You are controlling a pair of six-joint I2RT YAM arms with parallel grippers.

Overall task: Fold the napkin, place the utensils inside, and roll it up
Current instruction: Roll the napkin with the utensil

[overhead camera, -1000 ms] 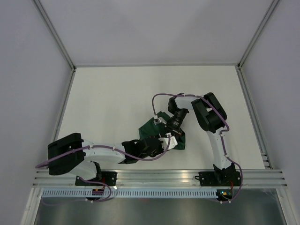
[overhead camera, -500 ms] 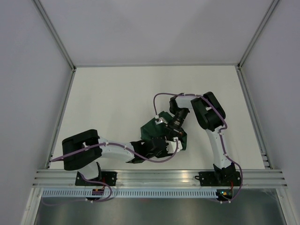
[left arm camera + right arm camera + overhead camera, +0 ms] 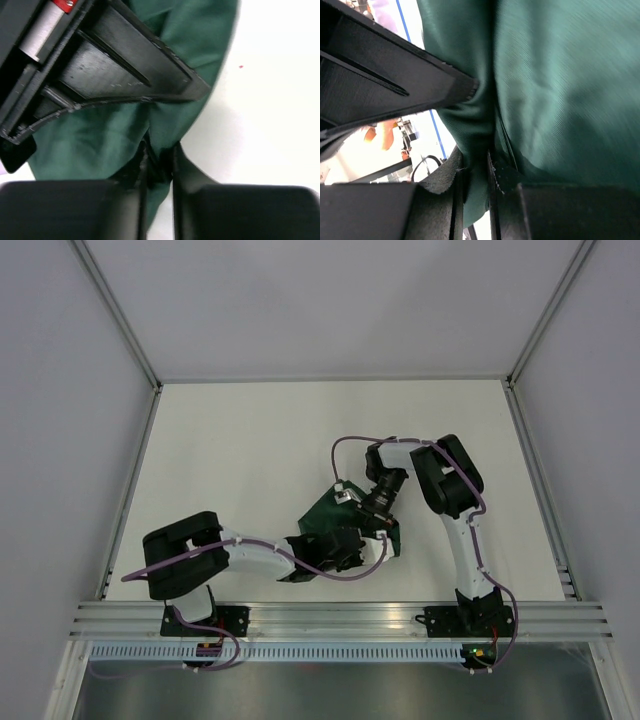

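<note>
**A:** What's the left end effector (image 3: 159,159) doing?

**B:** It's clamped on a fold of the dark green soft cloth napkin (image 3: 120,130), with the jaws nearly together.

**A:** And the right end effector (image 3: 476,167)?

**B:** It's pinching another fold of the same napkin. The cloth is bunched between both wrists, over the near-middle part of the white bench (image 3: 250,460).

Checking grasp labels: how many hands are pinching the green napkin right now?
2. The left hand pinches a fold on the near side of the napkin. The right hand pinches a fold on its far side. Neither is hidden.
</note>
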